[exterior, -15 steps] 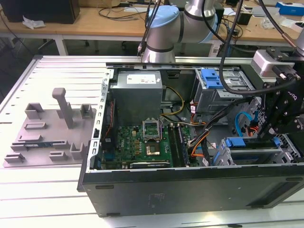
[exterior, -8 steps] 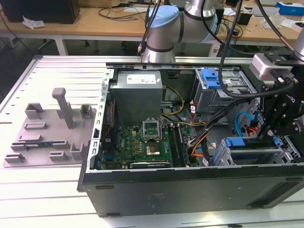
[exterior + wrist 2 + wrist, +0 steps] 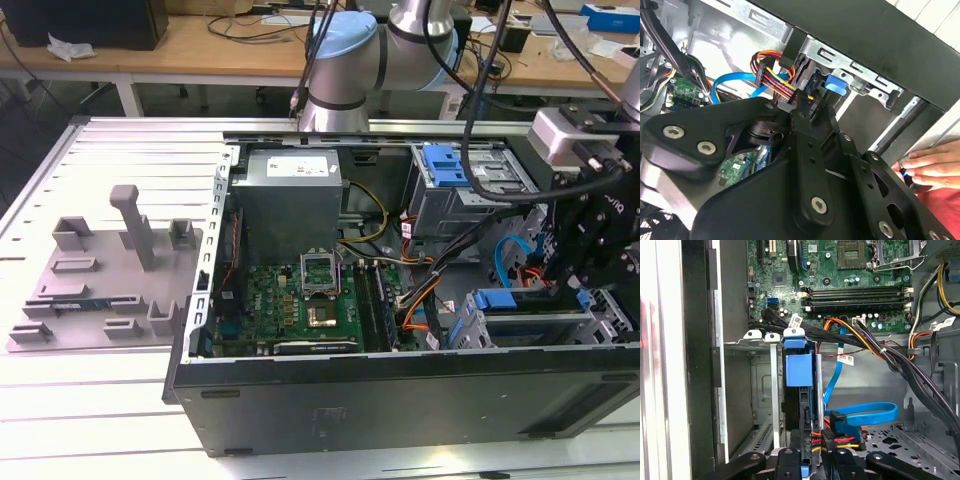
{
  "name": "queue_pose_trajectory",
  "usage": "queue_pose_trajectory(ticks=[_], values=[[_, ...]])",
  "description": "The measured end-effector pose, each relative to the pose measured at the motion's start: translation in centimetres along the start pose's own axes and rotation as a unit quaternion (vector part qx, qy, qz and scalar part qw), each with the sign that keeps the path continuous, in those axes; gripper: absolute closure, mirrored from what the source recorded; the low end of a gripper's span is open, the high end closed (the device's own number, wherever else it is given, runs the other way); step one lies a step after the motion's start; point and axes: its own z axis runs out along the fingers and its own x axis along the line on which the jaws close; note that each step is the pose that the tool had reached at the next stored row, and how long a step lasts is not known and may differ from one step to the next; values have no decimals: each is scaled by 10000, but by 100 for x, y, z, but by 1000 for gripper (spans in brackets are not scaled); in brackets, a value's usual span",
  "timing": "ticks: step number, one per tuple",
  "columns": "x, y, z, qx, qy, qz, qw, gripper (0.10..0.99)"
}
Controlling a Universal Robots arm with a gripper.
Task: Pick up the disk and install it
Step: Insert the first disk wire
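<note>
Already done: judging by how things lie, the pick-up is behind me. The disk (image 3: 804, 410) is no longer out on the table (image 3: 100, 410) but stands on edge inside the drive cage (image 3: 756, 340) of the open computer case (image 3: 400, 400).
Gripper: my gripper (image 3: 807, 461) is low in the case, right at the near edge of the disk and in line with it. It stands slightly open, but I cannot tell whether it has hold of the disk, because the contact point is hidden.
Disk: directly ahead of my gripper, upright in the cage slot. Its blue tab (image 3: 799, 370) is at the end farthest from me.
Cage: closes around the disk on both sides ahead of my gripper, and the slot beside it looks unfilled.
Cables: a blue data cable (image 3: 865, 415) and a bundle of red, yellow and black power leads (image 3: 840, 442) lie just beside my gripper. I cannot see whether either is plugged into the disk.
Motherboard (image 3: 840, 270): well beyond the disk, past the far end of the cage.
Person's hand (image 3: 932, 165): is beside the case, off to one side of my gripper and apart from it.
Left to do: my guess is the last of the seating. I cannot confirm that the disk is fully home or latched.
</note>
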Motion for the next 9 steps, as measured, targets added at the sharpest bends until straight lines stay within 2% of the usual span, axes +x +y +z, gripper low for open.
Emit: queue_pose_trajectory(ticks=[5, 9], values=[[1, 1, -168, 0, 4, 0, 10000, 784], [5, 0, -349, 0, 7, 0, 10000, 784]])
